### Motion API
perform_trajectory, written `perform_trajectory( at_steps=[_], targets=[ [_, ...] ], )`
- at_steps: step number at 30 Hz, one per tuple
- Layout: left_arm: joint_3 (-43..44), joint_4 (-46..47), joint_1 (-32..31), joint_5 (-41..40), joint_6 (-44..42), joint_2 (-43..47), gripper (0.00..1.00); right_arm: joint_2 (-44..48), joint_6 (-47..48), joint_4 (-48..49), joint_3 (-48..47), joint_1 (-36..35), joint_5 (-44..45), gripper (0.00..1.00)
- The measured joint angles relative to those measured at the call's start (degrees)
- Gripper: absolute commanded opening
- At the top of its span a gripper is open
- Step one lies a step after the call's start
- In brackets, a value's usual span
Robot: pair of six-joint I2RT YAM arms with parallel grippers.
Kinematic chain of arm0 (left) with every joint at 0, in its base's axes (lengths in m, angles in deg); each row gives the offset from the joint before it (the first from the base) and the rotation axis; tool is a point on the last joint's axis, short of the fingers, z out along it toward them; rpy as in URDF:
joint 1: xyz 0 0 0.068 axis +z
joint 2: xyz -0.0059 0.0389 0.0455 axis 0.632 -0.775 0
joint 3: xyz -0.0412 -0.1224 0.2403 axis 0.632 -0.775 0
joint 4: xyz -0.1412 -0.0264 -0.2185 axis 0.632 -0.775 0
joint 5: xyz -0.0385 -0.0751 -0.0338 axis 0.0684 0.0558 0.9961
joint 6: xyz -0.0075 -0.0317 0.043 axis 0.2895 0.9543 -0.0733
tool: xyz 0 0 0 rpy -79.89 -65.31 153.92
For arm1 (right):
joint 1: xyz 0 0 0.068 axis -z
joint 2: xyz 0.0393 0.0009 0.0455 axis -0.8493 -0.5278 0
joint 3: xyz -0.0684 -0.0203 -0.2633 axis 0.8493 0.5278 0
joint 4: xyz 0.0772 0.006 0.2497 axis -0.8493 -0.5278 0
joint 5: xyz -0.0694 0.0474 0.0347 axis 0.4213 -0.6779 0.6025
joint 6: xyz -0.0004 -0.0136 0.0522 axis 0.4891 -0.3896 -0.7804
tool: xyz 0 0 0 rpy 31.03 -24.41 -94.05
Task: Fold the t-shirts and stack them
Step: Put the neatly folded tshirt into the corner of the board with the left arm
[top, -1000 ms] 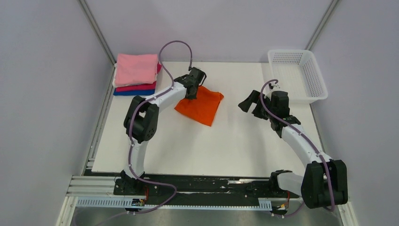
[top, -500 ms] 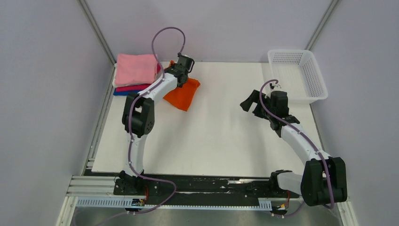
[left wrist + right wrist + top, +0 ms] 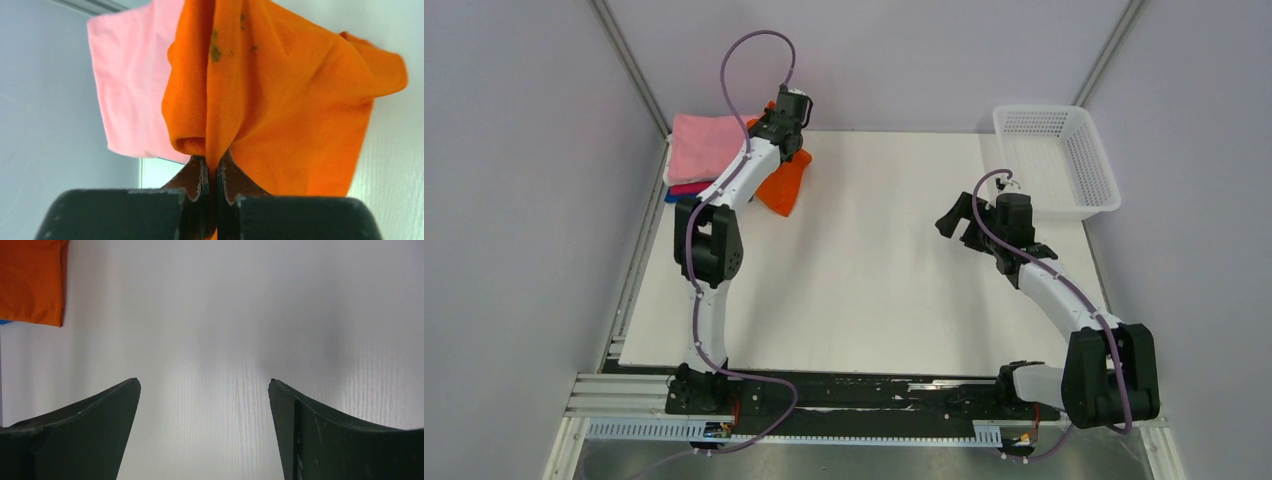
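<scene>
**Top external view.** The left gripper [image 3: 786, 122] is at 11 o'clock on the table [image 3: 874, 290], just beside the stack topped by the pink tee [image 3: 709, 145]. It holds the orange tee [image 3: 784, 188] by one edge. The cloth hangs with its long axis running roughly 12 to 6 o'clock. The pinched edge is at 12 and the free end points toward 6, near or on the table; we cannot tell which. The right gripper [image 3: 959, 222] stands well apart at 3 o'clock, carrying nothing.

**Left wrist view.** The jaws are clamped narrow on a bunched fold of the orange tee [image 3: 290, 100]. The pink tee [image 3: 125, 85] lies behind it at 10 o'clock.

**Right wrist view.** The jaws are spread wide over bare table, and a corner of the orange tee [image 3: 30, 280] shows at 10 o'clock.

**Procedure.** We judge the step to be placing the tee on the stack:
1. Carry the tee fully over the pink tee.
2. Let the free end land first.
3. Lay the rest down flat with the edges aligned.
4. Release only once the cloth rests on the stack
</scene>
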Motion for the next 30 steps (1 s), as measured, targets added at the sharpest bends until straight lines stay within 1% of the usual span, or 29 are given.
perform_trajectory(
  at_steps=[13, 18, 24, 30],
  targets=[
    [14.8, -5.5, 0.0, -1.4, -4.7, 0.0, 0.00, -0.6, 0.5, 0.0, 0.0, 0.0, 1.6, 1.00],
    [20.3, -5.8, 0.8, -1.3, -6.9, 0.0, 0.00, -1.5, 0.5, 0.0, 0.0, 0.0, 2.1, 1.00],
    [21.3, -5.4, 3.0, 0.8, -7.8, 0.1, 0.00, -3.2, 0.5, 0.0, -0.1, 0.0, 2.5, 1.00],
    [21.4, -6.0, 8.1, 4.7, -6.7, -0.6, 0.00, -4.7, 0.5, -0.2, -1.0, 0.0, 3.4, 1.00]
  ],
)
